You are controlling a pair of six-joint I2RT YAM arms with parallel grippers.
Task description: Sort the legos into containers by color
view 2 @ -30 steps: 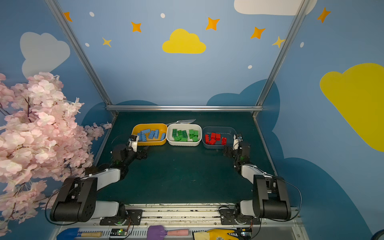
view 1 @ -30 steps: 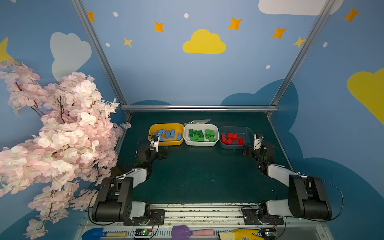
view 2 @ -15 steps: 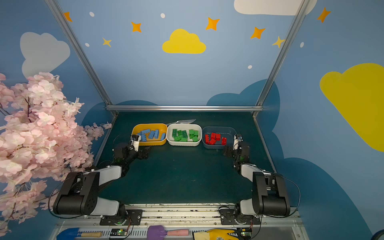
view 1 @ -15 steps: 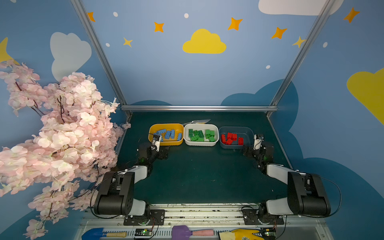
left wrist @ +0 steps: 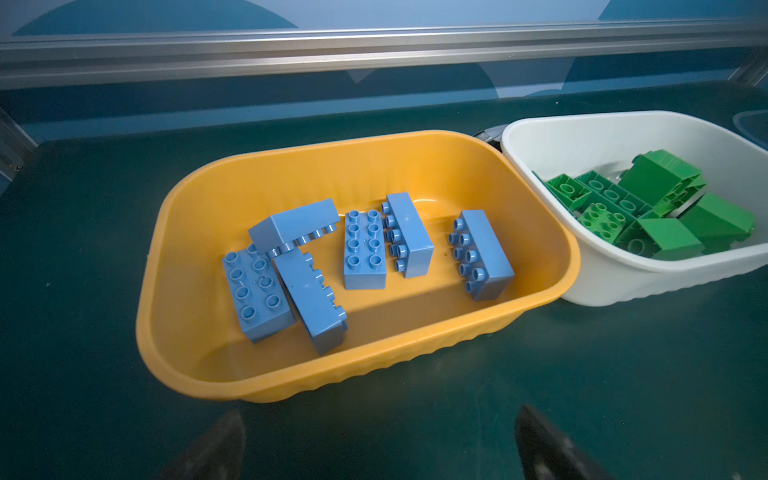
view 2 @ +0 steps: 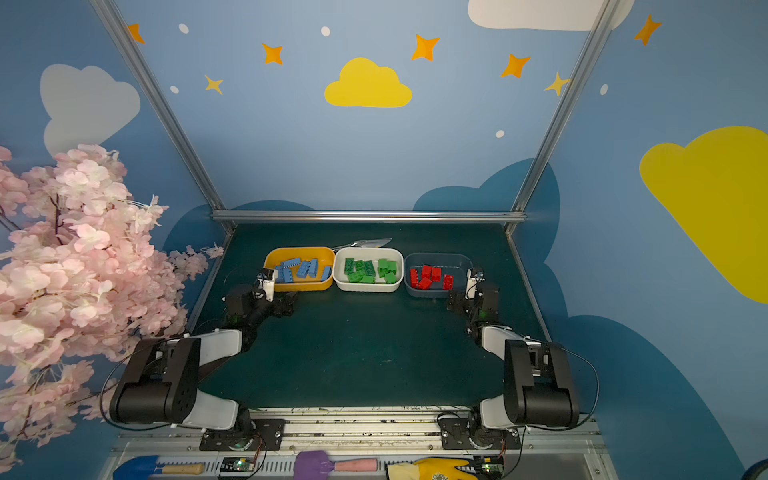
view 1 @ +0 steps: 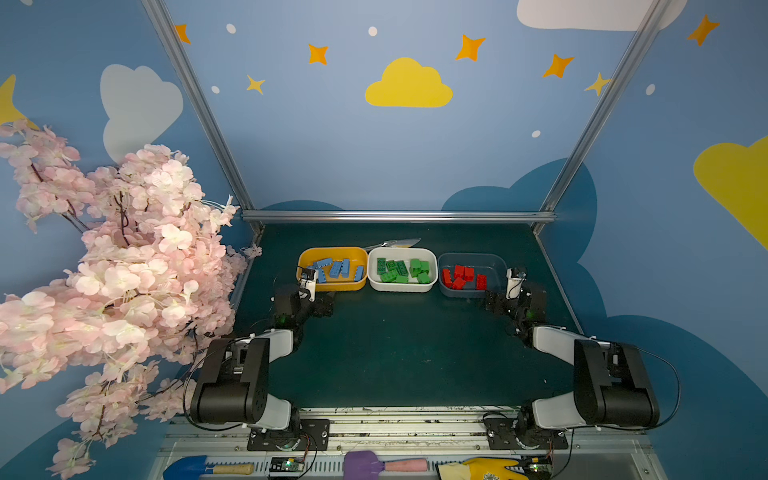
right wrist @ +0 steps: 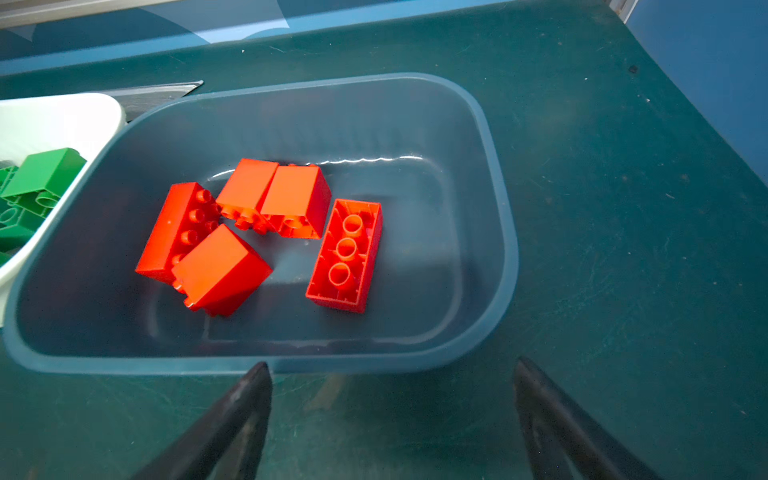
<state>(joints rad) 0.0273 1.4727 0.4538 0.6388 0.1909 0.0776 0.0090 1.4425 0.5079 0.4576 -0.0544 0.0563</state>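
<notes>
Along the far edge of the green table [view 1: 395,357], three tubs sit close side by side. The yellow-orange tub [left wrist: 291,384] is toward the left corner, the white tub [left wrist: 623,286] in the middle and the blue-grey tub [right wrist: 505,249] toward the right edge.

And look at that sorting! The light blue bricks [left wrist: 365,249], six by my count, are all in the yellow-orange one. They're chunky and studded, some flat, some tipped on their sides, one leaning across its neighbours. The green bricks [left wrist: 665,239] are heaped in the white tub, a jumble of long and short. The red bricks [right wrist: 220,270], five or so, bunch toward one end of the blue-grey tub, one belly-up showing its hollow tubes.

No brick shows on the open table, so I'd call this job done.

The left gripper [left wrist: 380,415] hangs low just in front of the yellow-orange tub, fingers spread wide with nothing between them. The right gripper [right wrist: 392,363] does the same before the blue-grey tub, jaws apart and empty. Each arm, I'd judge, is simply waiting by the tub on its own side.
</notes>
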